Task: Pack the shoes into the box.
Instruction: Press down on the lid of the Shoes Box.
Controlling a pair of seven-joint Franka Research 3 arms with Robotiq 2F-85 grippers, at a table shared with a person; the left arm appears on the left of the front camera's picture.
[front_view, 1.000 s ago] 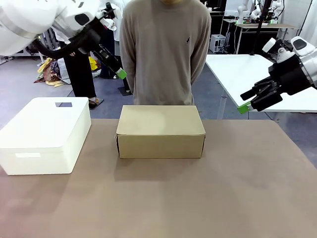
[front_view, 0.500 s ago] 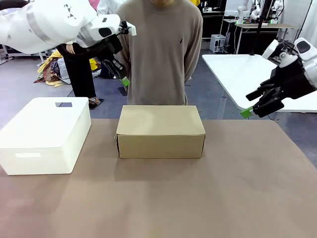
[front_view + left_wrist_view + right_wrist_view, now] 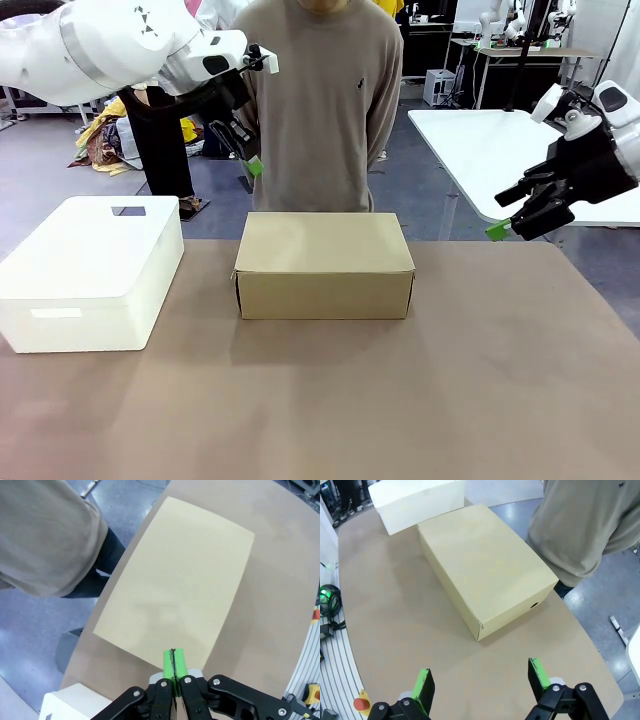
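The box [image 3: 325, 265] is tan cardboard with its lid down, standing in the middle of the table. The shoes are out of view. My left gripper [image 3: 254, 166] hangs shut high above the box's left end, nearer its front corner; in the left wrist view its green pads [image 3: 173, 662] press together over the box lid [image 3: 175, 580], nothing between them. My right gripper [image 3: 503, 213] hovers open high above the right part of the table. From the right wrist, the right gripper [image 3: 481, 677] is spread wide, with the box [image 3: 485, 565] farther off.
A large white plastic bin [image 3: 90, 270] stands left of the box, also seen as a bin [image 3: 415, 500] from the right wrist. A person [image 3: 325, 100] in a beige sweater stands at the far edge behind the box. Bare tabletop [image 3: 330, 400] lies in front.
The left gripper has shut, and its arm has swung in to the right and a little lower toward the box. The right gripper has drifted slightly right and stays open.
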